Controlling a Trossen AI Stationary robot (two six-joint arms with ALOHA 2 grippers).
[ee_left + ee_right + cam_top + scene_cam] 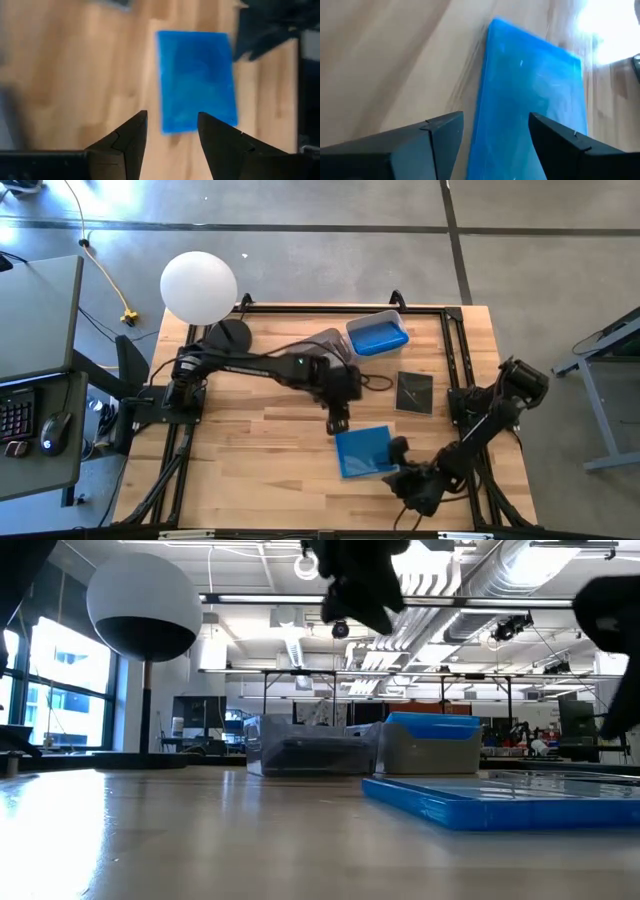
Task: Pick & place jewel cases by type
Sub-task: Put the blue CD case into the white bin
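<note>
Near the front of the wooden counter (270,430), right of centre, we see a blue jewel case (362,451) lying flat: a thin, glossy square of bright blue plastic with faint scuffs on its face. Our left gripper (338,420) hangs well above the counter by the case's back left corner, its jaws parted with nothing between them; from its wrist camera we see the case (196,80) ahead of the two dark tips. Our right gripper (398,452) sits at the case's right edge, jaws spread wide to either side of that edge and not closed on it. A dark jewel case (414,392) with a shiny front lies flat farther back and to the right, well apart. Behind it a grey tub (378,334) holds more blue cases, beside a clear tub (305,754).
</note>
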